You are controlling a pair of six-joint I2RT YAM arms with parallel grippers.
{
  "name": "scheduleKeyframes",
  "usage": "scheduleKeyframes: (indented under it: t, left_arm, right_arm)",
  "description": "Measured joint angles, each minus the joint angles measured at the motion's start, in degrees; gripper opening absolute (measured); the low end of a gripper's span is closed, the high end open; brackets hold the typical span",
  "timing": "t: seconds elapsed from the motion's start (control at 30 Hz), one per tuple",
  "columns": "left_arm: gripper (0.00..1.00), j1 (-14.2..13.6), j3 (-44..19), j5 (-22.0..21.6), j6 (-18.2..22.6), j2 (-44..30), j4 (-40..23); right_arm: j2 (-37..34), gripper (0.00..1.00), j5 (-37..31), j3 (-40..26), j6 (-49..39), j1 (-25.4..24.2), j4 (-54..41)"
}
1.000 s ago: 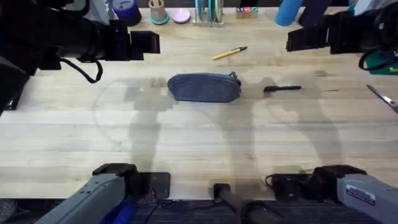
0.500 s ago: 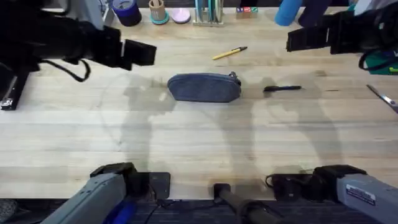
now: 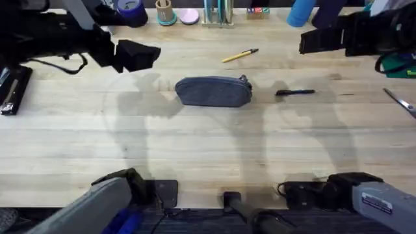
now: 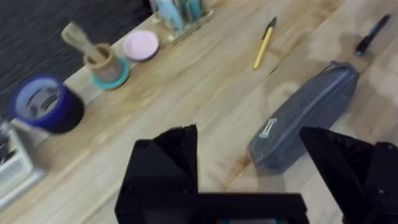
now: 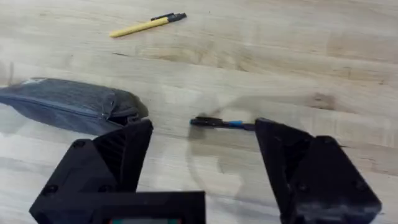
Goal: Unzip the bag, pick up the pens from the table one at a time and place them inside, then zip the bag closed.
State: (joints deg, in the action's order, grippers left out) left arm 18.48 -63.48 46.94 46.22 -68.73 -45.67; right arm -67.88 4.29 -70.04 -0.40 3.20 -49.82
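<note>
L gripper (image 3: 140,55) high over table (image 3: 195,149), far-left area, fingers spread wide, nothing held. Bag (image 3: 213,91) lies flat mid-table, zipped, pull loop at its right end. Yellow pen (image 3: 240,55) beyond bag, toward back edge, apart from it. Black pen (image 3: 295,93) just right of bag, not touching. R gripper (image 3: 311,41) up at far right, jaws apart, empty. Scissors (image 3: 401,103) at right edge.
</note>
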Motion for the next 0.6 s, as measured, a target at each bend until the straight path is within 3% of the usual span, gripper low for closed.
scheduleKeyframes:
  t: [0.27, 0.6]
  left_arm:
    - [0.991, 0.0, 0.0, 7.8, 3.2, -11.1, 4.5]
    - [0.991, 0.0, 0.0, 17.7, 16.3, -20.8, 4.6]
  right_arm:
    - [0.0, 0.997, 0.0, 0.0, 0.0, 0.0, 0.0]
    - [0.0, 0.997, 0.0, 0.0, 0.0, 0.0, 0.1]
